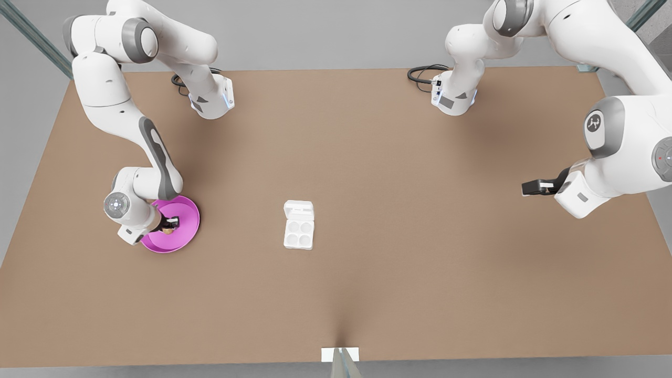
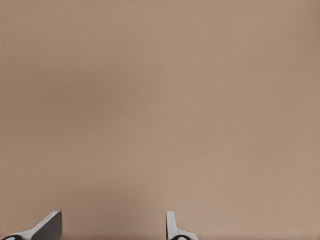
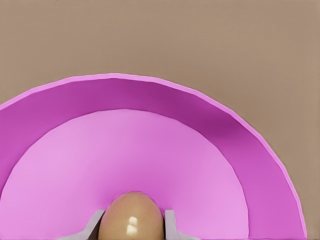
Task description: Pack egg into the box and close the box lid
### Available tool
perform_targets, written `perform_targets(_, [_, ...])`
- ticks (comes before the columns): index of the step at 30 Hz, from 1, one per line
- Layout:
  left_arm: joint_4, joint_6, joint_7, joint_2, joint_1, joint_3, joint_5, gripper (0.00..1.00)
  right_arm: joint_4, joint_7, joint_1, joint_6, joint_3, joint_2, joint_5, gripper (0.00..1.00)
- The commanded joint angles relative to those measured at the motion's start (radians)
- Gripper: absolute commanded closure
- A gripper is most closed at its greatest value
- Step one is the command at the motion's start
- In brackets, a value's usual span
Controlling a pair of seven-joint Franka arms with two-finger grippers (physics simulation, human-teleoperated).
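The right gripper [image 1: 169, 224] pinches the glossy tan egg [image 3: 132, 218] inside the round pink plate [image 1: 190, 210]. The left gripper [image 1: 531, 187] waits, fingers apart, holding nothing, above bare brown table [image 1: 420, 210]. The moulded white box [image 1: 298, 233] with 4 cups sits mid-table, its lid [image 1: 299, 210] open.

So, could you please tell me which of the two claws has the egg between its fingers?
The right claw, down over the pink plate, brackets the egg; the left claw hangs open above bare table.
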Motion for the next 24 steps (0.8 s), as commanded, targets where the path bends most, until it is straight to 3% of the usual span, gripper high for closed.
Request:
perform_targets(1, [0.000,0.000,0.000,0.000,-0.001,0.000,0.000,0.00,0.000,0.002,0.000,0.004,0.000,0.000,-0.004,0.46])
perform_targets(9, [0.000,-0.006,-0.002,0.000,0.001,0.000,0.000,0.00,0.014,0.001,0.003,-0.030,0.000,-0.028,-0.004,0.46])
perform_targets(12, [0.000,-0.006,-0.006,0.000,-0.001,0.000,-0.001,0.00,0.121,0.008,0.022,-0.142,0.011,-0.038,0.012,0.46])
perform_targets(19, [0.000,-0.006,-0.011,0.000,-0.009,-0.001,0.000,0.00,0.406,0.326,0.371,-0.194,0.014,0.069,0.163,0.46])
perform_targets(24, [0.000,-0.017,-0.011,0.001,-0.013,-0.001,0.000,0.00,0.509,0.395,0.532,-0.196,0.014,0.150,0.209,0.45])
